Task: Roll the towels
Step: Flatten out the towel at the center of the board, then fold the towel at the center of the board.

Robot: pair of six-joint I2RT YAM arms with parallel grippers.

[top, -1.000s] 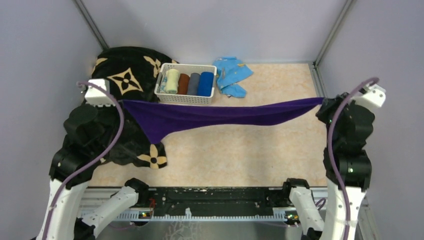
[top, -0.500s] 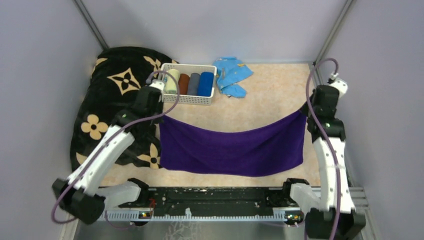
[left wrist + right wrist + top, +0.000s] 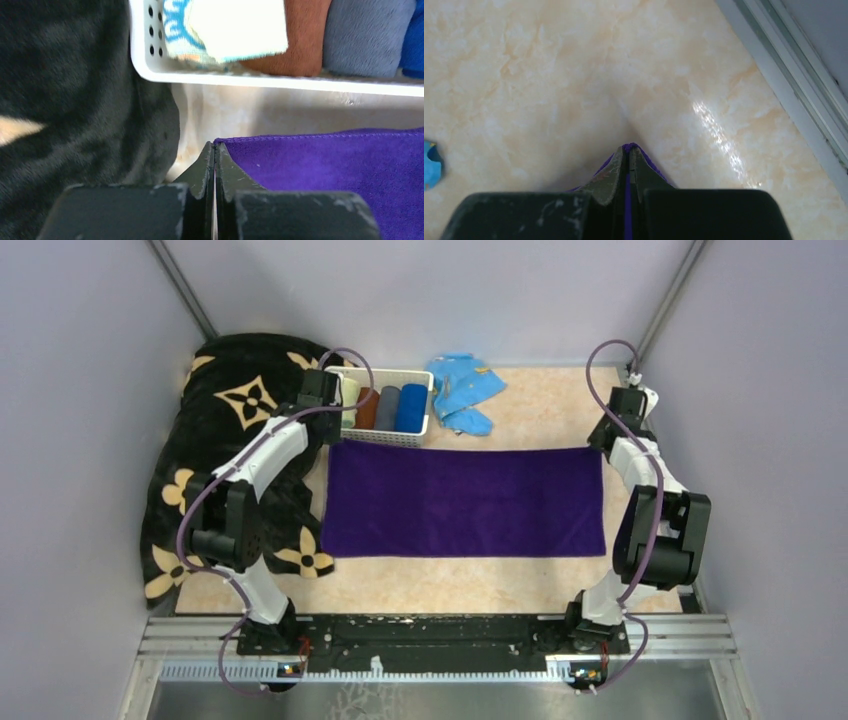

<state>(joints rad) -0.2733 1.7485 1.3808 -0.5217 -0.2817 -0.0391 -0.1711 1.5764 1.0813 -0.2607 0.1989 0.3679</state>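
Observation:
The dark purple towel (image 3: 465, 502) is held spread out, its far edge raised off the table, long side running left to right. My left gripper (image 3: 331, 438) is shut on its far left corner; the left wrist view shows the jaws (image 3: 215, 147) pressed together at the towel's (image 3: 325, 165) corner. My right gripper (image 3: 600, 443) is shut on the far right corner, with purple cloth (image 3: 629, 145) poking out past the closed tips (image 3: 628, 152). The rolled royal blue towel (image 3: 411, 406) and the pale yellow towel with teal marks (image 3: 235, 25) sit in the white basket (image 3: 392, 437).
The basket (image 3: 280, 82) stands just beyond the purple towel's far edge and also holds a brown roll (image 3: 300, 40) and a grey roll (image 3: 365, 35). The black flowered blanket (image 3: 240, 390) fills the left side. A light blue cloth (image 3: 462, 390) lies beside the basket. A metal rail (image 3: 794, 90) borders the right.
The purple towel hung stretched between both raised grippers. Both arms have reached forward and down, and the towel's far edge is still held above the table.

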